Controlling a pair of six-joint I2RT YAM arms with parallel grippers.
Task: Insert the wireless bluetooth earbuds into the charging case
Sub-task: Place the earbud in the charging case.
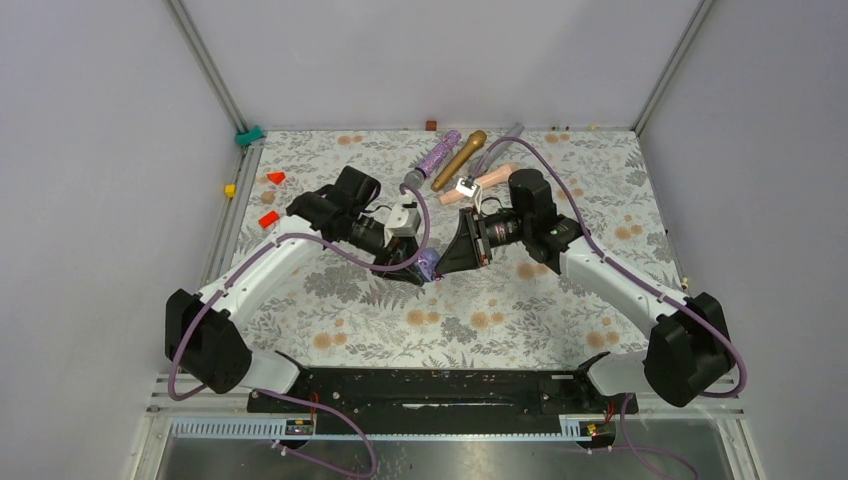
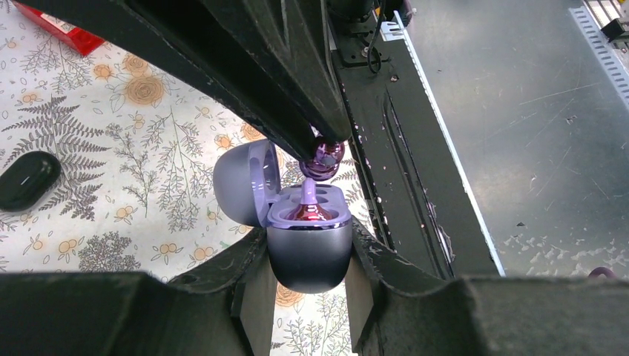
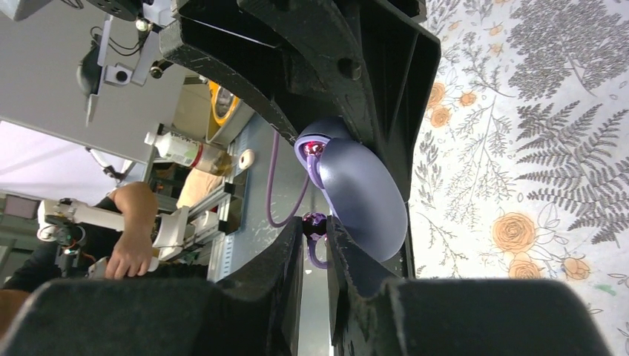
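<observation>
Purple and glossy, one earbud (image 3: pixel 315 222) is pinched between the closed jaws of the right gripper (image 3: pixel 315 231), which holds it in the air just above the open charging case (image 2: pixel 308 252). The left gripper (image 2: pixel 308 268) has its jaws clamped on the lower shell of that lavender-grey case, one finger on each side. In the left wrist view the lid (image 2: pixel 245 182) is swung open to the left. A second purple earbud (image 2: pixel 307 212) already sits in one well of the case, and the held bud hangs close over the rim by the other well. From above, both grippers meet over the middle of the floral worktop (image 1: pixel 480 320). A black case (image 2: pixel 28 178) lies shut on the worktop, well apart from them, and several microphones (image 1: pixel 458 158) lie near the far edge.
</observation>
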